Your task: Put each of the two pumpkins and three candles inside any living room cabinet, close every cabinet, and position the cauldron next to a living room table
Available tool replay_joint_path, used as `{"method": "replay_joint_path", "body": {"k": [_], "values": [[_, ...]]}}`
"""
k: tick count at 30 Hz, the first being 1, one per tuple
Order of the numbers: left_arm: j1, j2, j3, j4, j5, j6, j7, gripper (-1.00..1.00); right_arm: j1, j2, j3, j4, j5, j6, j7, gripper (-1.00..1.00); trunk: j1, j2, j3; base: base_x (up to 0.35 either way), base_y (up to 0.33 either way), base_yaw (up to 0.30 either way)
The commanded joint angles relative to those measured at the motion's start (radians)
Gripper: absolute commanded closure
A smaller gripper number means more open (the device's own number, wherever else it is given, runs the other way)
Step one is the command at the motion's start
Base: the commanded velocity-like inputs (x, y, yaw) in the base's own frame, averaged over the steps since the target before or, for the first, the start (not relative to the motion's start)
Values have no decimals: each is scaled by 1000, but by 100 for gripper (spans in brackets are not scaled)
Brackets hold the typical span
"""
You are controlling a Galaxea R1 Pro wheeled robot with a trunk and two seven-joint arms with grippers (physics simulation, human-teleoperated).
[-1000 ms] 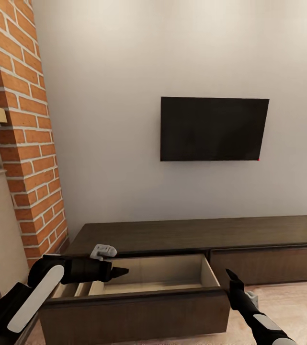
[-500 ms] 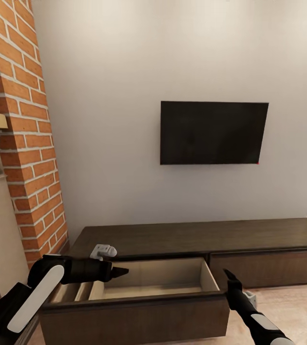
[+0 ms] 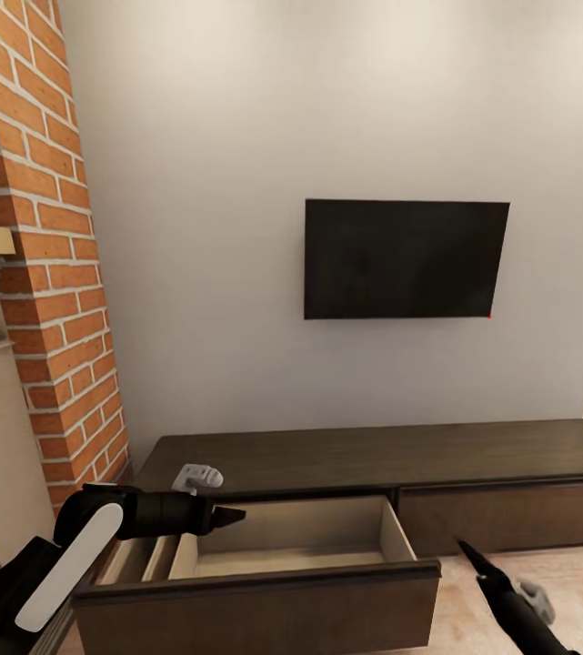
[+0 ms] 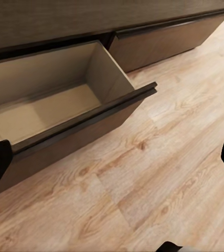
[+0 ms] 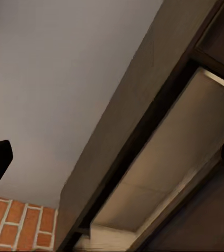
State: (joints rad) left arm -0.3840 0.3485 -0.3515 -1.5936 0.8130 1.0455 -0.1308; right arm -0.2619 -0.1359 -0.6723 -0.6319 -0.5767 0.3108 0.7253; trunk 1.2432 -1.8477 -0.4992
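Head view, long dark-brown cabinet [image 3: 373, 450], left drawer open, beige interior

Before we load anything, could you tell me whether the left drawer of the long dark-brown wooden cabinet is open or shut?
Open: the left drawer of the cabinet is pulled out, its pale beige interior exposed.

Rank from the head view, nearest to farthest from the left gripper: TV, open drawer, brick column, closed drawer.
1. Open drawer: directly under the left gripper, which hangs over its pale interior.
2. Brick column: behind the arm, on the robot's left.
3. Closed drawer: along the cabinet, on the robot's right.
4. TV: high on the wall, up and to the right.

Column and closed drawer are close; that order is tentative.
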Motion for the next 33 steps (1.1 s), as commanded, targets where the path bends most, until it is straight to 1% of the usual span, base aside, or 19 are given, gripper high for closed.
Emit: {"method": "replay_joint_path", "body": {"k": [1,2,3,5,7,10,17,31,33], "values": [[-1,0,-1,0,-11,2,-10,-100,34,1,-2,-44,-5,15,15,-100,-4,7,2,0,0,0],[-1,0,-1,0,-11,2,-9,-100,58,2,-2,-71,-3,19,28,-100,-8,14,5,0,0,0],[-1,0,-1,0,-11,2,-9,-100,68,3,-2,-81,-1,21,35,-100,-12,21,8,0,0,0],[-1,0,-1,0,-12,2,-8,-100,108,1,-2,-104,1,24,64,-100,-19,35,15,0,0,0],[-1,0,-1,1,-12,2,-8,-100,128,-1,-1,-112,4,25,89,-100,-27,49,21,0,0,0],[-1,-1,-4,1,-12,2,-6,-100,144,-3,-1,-117,22,26,116,-100,-39,70,30,0,0,0],[-1,-2,-19,1,-13,2,-2,-100,151,0,-5,-111,28,25,123,-100,-65,119,52,0,0,0],[-1,-1,-21,3,-14,2,3,-100,156,-1,-6,-102,32,16,116,-100,-119,217,96,0,0,0],[-1,-1,-21,3,-21,2,4,-100,164,3,-6,-100,32,14,117,-100,-127,231,102,0,0,0]]}}
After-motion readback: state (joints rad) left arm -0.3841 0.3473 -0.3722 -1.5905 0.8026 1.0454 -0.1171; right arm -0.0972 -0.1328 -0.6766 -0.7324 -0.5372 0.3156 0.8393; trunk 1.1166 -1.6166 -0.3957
